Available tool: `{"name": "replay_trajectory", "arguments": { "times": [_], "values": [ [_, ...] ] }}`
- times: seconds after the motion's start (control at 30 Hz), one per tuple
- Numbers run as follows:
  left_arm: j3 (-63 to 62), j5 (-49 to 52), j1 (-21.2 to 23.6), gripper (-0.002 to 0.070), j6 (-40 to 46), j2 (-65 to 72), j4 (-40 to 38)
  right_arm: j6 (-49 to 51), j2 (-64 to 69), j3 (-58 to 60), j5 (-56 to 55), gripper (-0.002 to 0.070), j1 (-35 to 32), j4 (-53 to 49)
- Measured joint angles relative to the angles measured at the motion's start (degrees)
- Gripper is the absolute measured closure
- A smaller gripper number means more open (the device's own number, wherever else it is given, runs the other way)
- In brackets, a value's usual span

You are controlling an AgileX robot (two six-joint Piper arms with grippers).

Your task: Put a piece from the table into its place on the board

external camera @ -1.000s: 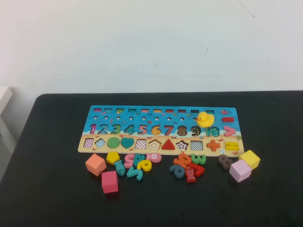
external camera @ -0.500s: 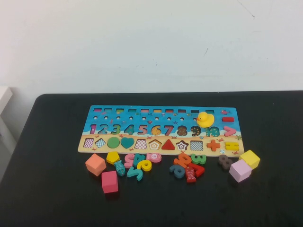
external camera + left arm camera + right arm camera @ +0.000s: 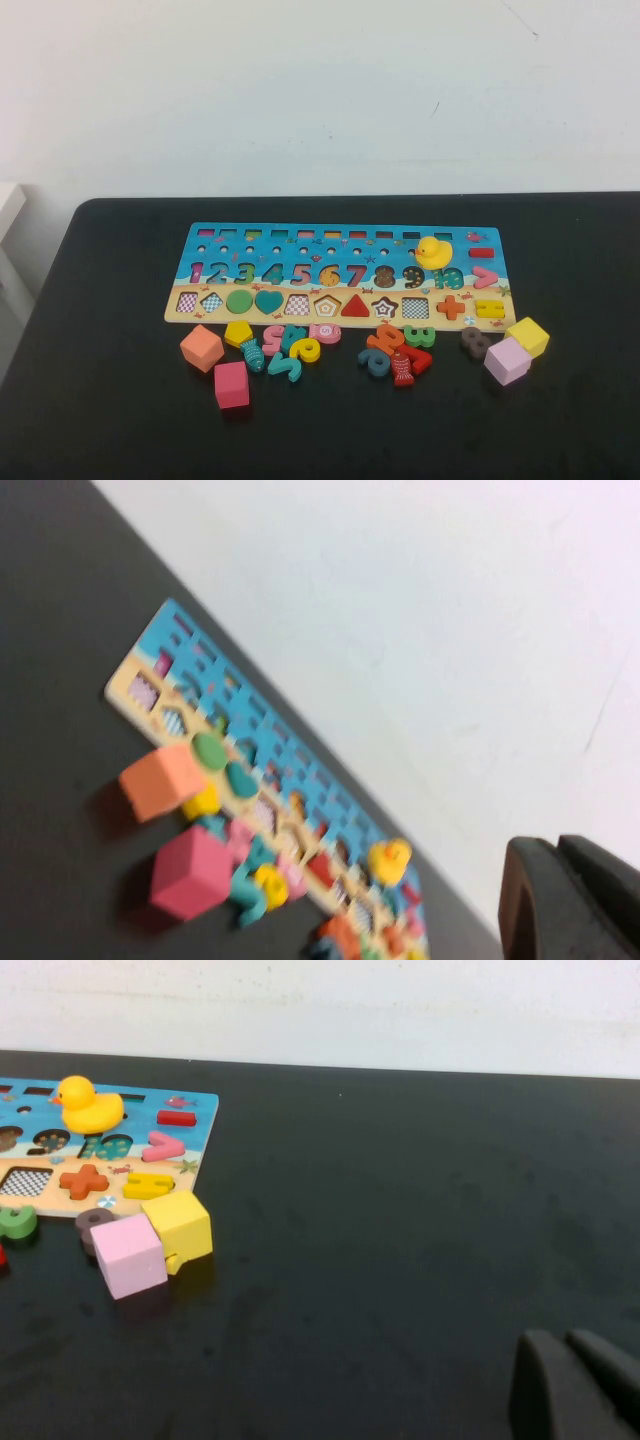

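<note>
The piece, a small flat yellow pentagon [image 3: 238,333], lies on the black table just in front of the board's left part, between an orange cube and loose numbers. In the left wrist view the piece [image 3: 203,802] peeks out behind that cube. The long blue board [image 3: 340,250] lies across the table's middle, with its tan strip of shape slots along the near edge. That strip holds an empty pentagon slot [image 3: 327,305]. Neither arm shows in the high view. My left gripper [image 3: 555,845] hangs shut, well away from the board. My right gripper [image 3: 565,1338] is shut above bare table, right of the board [image 3: 190,1110].
An orange cube [image 3: 202,347] and a pink cube [image 3: 231,384] sit at the front left. A yellow cube [image 3: 528,336] and a lilac cube [image 3: 507,360] sit at the front right. Loose numbers [image 3: 395,350] lie between them. A yellow duck [image 3: 432,251] stands on the board.
</note>
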Motion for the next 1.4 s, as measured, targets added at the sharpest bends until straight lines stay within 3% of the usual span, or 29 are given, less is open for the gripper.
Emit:
{"name": "replay_trajectory", "arguments": {
  "times": [0.13, 0.3, 0.57, 0.87, 1.17, 1.4],
  "values": [
    [0.0, -2.5, 0.0, 0.0676, 1.67, 0.0, -3.54, 0.0, 0.0, 0.0, 0.0, 0.0658, 0.0, 0.0],
    [-3.34, 2.29, 0.0, 0.0676, 14.05, 0.0, -4.56, 0.0, 0.0, 0.0, 0.0, 0.0657, 0.0, 0.0],
    [-22.63, 13.91, 0.0, 0.0676, 29.72, 13.03, 8.52, 0.0, 0.0, 0.0, 0.0, 0.0657, 0.0, 0.0],
    [-40.89, 24.85, 0.0, 0.0676, 51.28, 33.93, 10.94, 0.0, 0.0, 0.0, 0.0, 0.0657, 0.0, 0.0],
    [-56.7, 31.05, -4.18, 0.0676, 52.26, 54.27, 18.89, 0.0, 0.0, 0.0, 0.0, 0.0657, 0.0, 0.0],
    [-67.64, 35.12, -13.45, 0.0676, 42.59, 69.23, 31.36, 0.0, 0.0, 0.0, 0.0, 0.0657, 0.0, 0.0]
  ]
}}
